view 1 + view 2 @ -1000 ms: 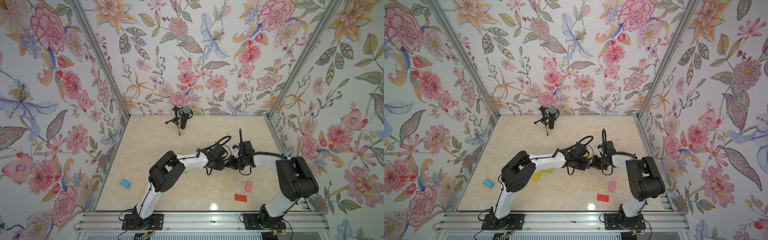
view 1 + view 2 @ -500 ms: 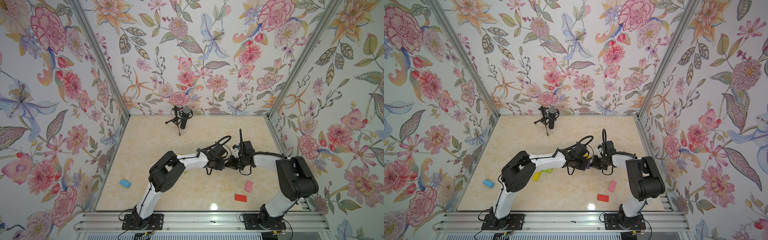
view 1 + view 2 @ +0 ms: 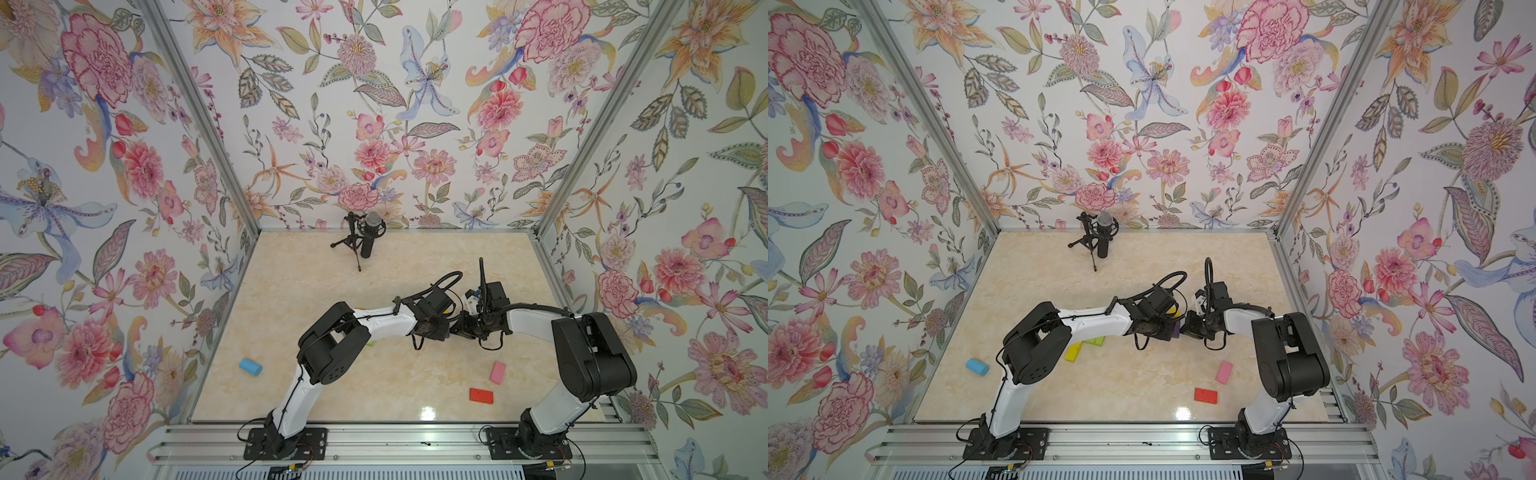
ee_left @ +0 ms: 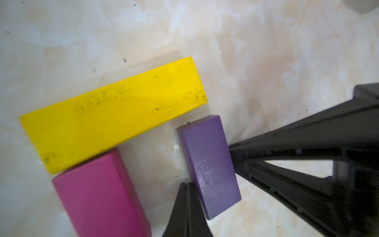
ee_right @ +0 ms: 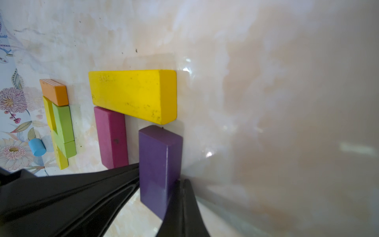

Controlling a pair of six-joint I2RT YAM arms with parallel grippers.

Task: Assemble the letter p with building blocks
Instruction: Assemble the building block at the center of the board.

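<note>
My left tool (image 4: 187, 191) is fully closed with nothing between its fingers. Its joined tip leans against one long side of the purple block (image 4: 207, 164). My right tool (image 5: 182, 190) is closed and empty too, with its tip against the opposite long side. The block lies flat on the desk (image 3: 332, 291), flanked by the two tips.

Just past the block's end away from both tools, a yellow bar (image 4: 114, 115) lies crosswise. I cannot tell whether the two touch. A magenta block (image 4: 98, 197) butts its end against the same long side of that bar. It runs parallel to the purple block on the left tool's side, with bare desk between them.

Farther out on that side, an orange block (image 5: 54, 92) meets the lime green blocks (image 5: 62, 123), which lie alongside a second yellow bar (image 5: 59, 162). A blue cylinder (image 5: 37, 146) sits beyond them.

Back toward the right arm's base, a pink block (image 3: 497, 372) and a red block (image 3: 481, 395) lie near each other, well apart from the tools. A microphone (image 3: 370, 237) stands at the desk's far edge.
</note>
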